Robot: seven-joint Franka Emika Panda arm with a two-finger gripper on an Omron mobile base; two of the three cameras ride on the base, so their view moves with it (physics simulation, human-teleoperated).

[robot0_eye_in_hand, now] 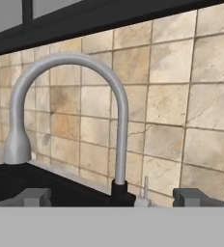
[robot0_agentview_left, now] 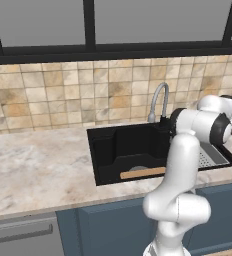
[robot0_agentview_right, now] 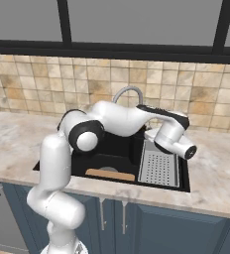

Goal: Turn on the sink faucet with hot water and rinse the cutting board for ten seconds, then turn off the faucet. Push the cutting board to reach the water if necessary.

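The silver gooseneck sink faucet (robot0_agentview_left: 158, 99) (robot0_agentview_right: 126, 91) (robot0_eye_in_hand: 70, 61) stands behind the black sink (robot0_agentview_left: 130, 142) (robot0_agentview_right: 114, 155), its dark base (robot0_eye_in_hand: 119, 190) beside a small thin lever (robot0_eye_in_hand: 145, 185). No water runs from the spout. The light-brown cutting board (robot0_agentview_left: 142, 173) (robot0_agentview_right: 110, 174) lies flat along the basin's front wall, next to the round drain. My gripper (robot0_eye_in_hand: 114, 198) is open and empty, its fingertips (robot0_eye_in_hand: 36, 197) wide apart, held level with the faucet base and a short way in front of it. In the right base view the hand (robot0_agentview_right: 169, 135) hovers over the sink's back right.
A grey perforated drain tray (robot0_agentview_left: 211, 155) (robot0_agentview_right: 158, 169) fills the basin's right part. Marble counter (robot0_agentview_left: 38, 170) (robot0_agentview_right: 213, 171) runs on both sides. A tiled wall (robot0_eye_in_hand: 181, 111) and a dark window frame rise close behind the faucet.
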